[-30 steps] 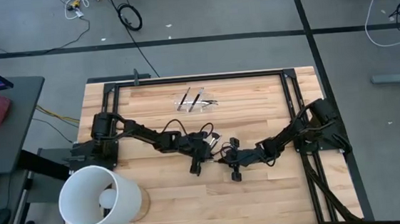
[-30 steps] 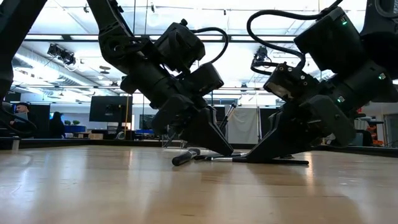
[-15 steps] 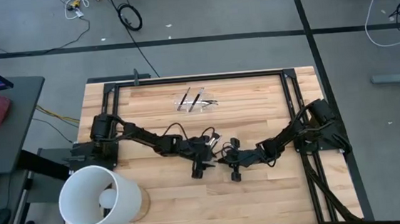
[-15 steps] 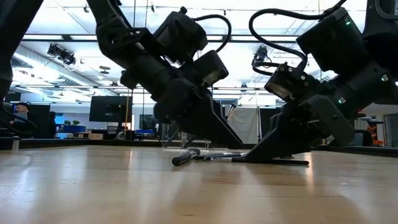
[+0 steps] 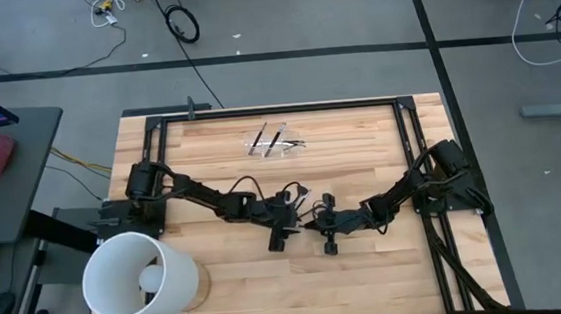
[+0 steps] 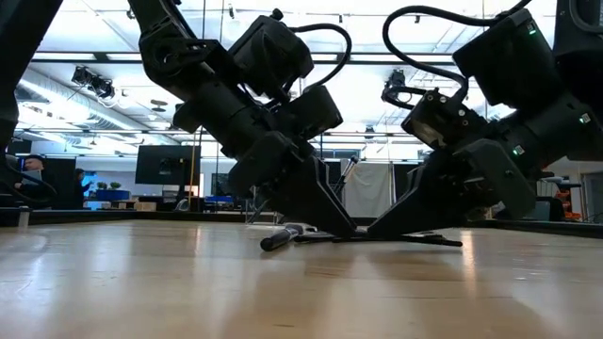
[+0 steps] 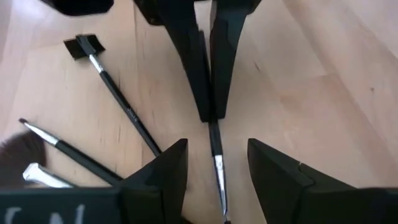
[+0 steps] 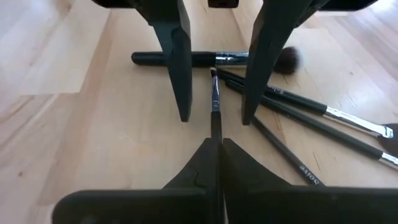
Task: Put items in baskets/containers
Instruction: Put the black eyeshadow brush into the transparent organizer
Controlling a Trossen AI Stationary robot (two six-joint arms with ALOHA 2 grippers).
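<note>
Mid-table, the right gripper pinches a thin dark silver-ferruled brush between the left gripper's spread fingers; a mistimed handover probably drops it.

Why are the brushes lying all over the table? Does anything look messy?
A bit messy: several makeup brushes lie loose and crossed in a heap between the two grippers, not in the clear holder at the table's far side. The right gripper pinches one thin brush there; the left gripper is open around it.
</note>
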